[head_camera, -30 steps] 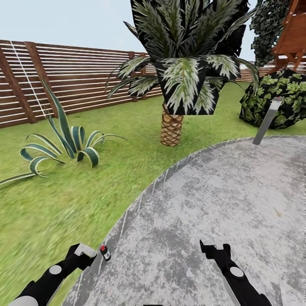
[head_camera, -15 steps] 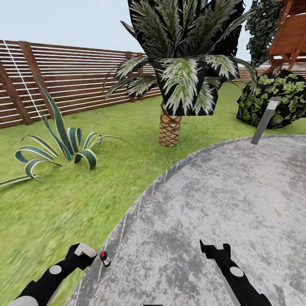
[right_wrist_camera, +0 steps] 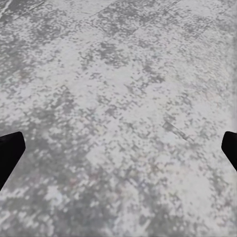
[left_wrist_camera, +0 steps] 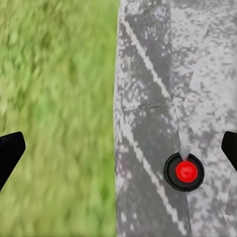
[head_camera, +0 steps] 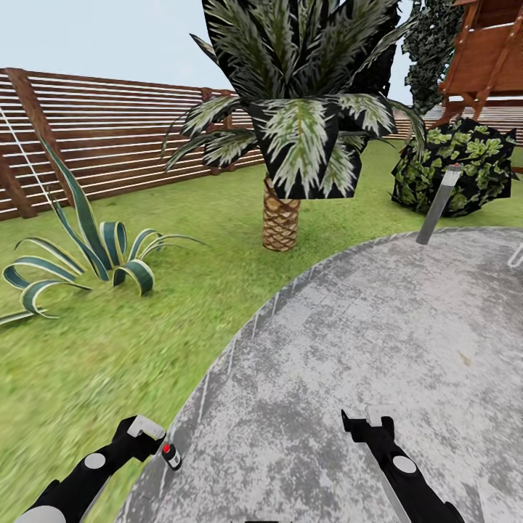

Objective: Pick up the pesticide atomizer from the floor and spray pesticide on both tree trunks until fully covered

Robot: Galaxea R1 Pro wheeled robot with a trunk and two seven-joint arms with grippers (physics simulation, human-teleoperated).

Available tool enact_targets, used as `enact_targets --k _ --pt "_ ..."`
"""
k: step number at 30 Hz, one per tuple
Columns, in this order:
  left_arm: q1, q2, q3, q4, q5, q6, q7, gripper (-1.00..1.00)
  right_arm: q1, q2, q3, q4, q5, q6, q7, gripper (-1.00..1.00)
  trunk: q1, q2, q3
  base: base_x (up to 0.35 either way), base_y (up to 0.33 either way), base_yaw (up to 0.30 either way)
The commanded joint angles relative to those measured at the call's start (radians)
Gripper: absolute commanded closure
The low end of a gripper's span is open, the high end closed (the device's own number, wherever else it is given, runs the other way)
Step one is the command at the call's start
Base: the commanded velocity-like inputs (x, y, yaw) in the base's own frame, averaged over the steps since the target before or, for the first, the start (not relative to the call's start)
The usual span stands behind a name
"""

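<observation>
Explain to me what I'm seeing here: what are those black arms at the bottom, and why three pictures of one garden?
Those are a wheeled robot's two arms in a computer simulation. The big picture comes from a camera on its head; the left gripper and right gripper each end in jaws, standing open and holding nothing. The other two pictures come from cameras on each wrist, looking down between the jaws. On the grey stone paving, near the grass, stands a small dark bottle with a red top, beside the left gripper; from the left wrist it appears from above. Behind are a short palm and a slatted fence.
</observation>
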Motion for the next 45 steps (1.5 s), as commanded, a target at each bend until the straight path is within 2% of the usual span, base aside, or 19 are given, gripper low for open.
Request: enact_targets --k 1,14,20,22,25,28,36,45 --pt "-0.001 -0.001 0.008 0.0 -0.009 -0.005 -0.006 -1.0 0.0 0.0 0.0 0.0 0.002 -0.003 0.001 -1.0 0.0 0.0 -0.001 0.001 0.0 -0.01" --pt "-0.001 -0.004 0.004 0.001 -0.011 -0.005 -0.006 -1.0 0.0 0.0 -0.001 0.0 0.002 -0.003 0.001 -1.0 0.0 0.0 -0.001 0.0 0.0 -0.143" --pt "-0.001 -0.004 0.008 0.005 -0.009 -0.006 -0.001 -1.0 0.0 0.0 -0.005 0.0 0.0 -0.003 0.001 -1.0 0.002 -0.002 -0.024 0.0 0.0 -0.004" --pt "0.0 -0.03 0.01 0.012 0.01 -0.007 0.016 -1.0 0.0 0.0 -0.006 0.0 0.001 -0.003 0.001 -1.0 0.003 -0.002 -0.032 0.0 0.0 0.0" --pt "0.001 -0.039 0.01 0.014 0.028 -0.008 0.055 -1.0 0.0 0.0 -0.006 0.0 0.0 -0.003 0.001 -1.0 0.005 -0.003 -0.046 0.0 0.0 0.0" --pt "0.001 -0.042 0.01 0.014 0.038 -0.008 0.079 -1.0 0.0 0.0 -0.006 0.0 0.0 -0.003 0.001 -1.0 0.006 -0.004 -0.061 0.0 0.0 0.0" --pt "0.003 -0.041 0.006 0.014 0.072 -0.028 0.085 -1.0 0.0 0.0 -0.006 0.0 0.0 -0.003 0.001 -1.0 0.01 -0.005 -0.104 0.0 0.0 0.0" --pt "0.003 -0.041 0.004 0.014 0.072 -0.029 0.083 -1.0 0.0 0.0 -0.006 0.0 0.002 -0.003 0.0 -1.0 0.014 -0.008 -0.139 0.0 0.0 0.0"
